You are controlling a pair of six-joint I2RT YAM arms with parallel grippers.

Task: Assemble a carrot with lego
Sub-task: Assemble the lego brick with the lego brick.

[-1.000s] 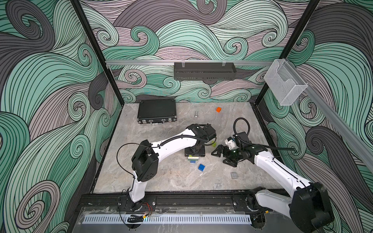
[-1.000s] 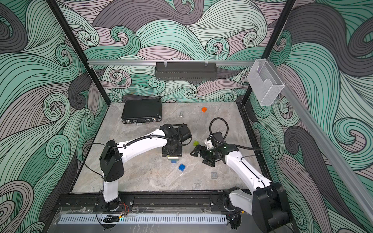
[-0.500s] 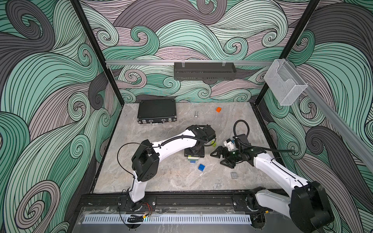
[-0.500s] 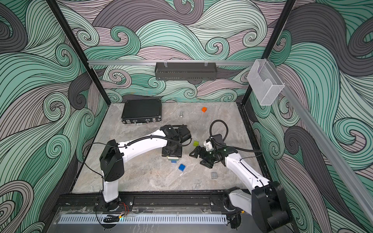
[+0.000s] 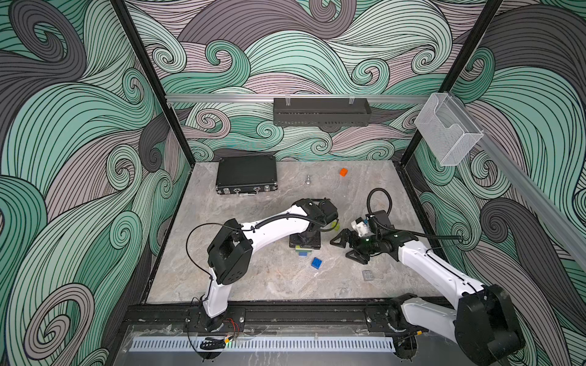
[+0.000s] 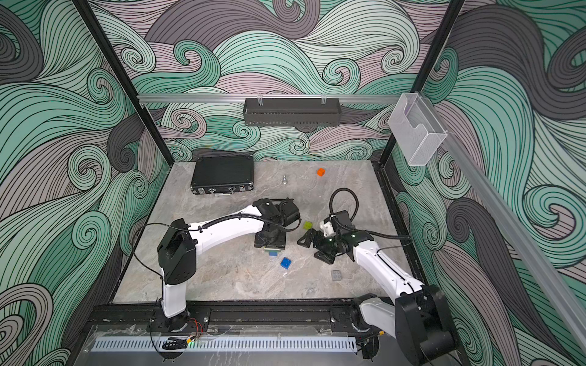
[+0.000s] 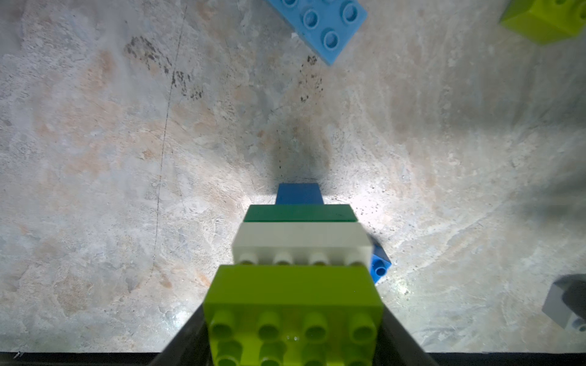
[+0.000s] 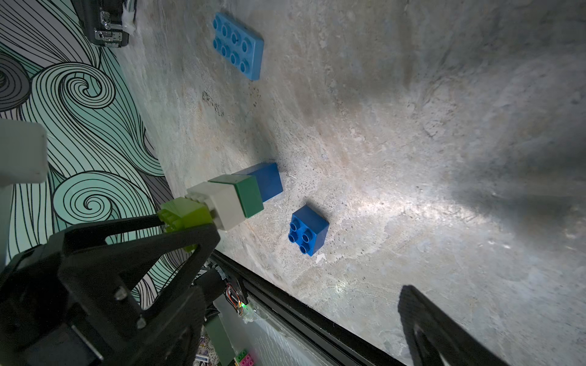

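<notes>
On table, off edges: carrot, blue brick near.

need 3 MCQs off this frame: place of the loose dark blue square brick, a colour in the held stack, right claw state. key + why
1. Where is the dark blue square brick?
A. clipped onto the carrot
B. on the table beside the carrot's blue tip, apart from it
C. held off the table

2. Which band adjoins the lime brick gripped by the left claw?
A. white band
B. dark green
C. grey

3. State of the right claw?
A. shut on a brick
B. open, empty
C. shut, empty

Key:
1 B: the right wrist view shows it flat on the table with a gap to the tip.
2 A: the left wrist view shows lime, white, dark green, blue in turn.
3 B: in both top views its jaws stand spread with nothing between.
</notes>
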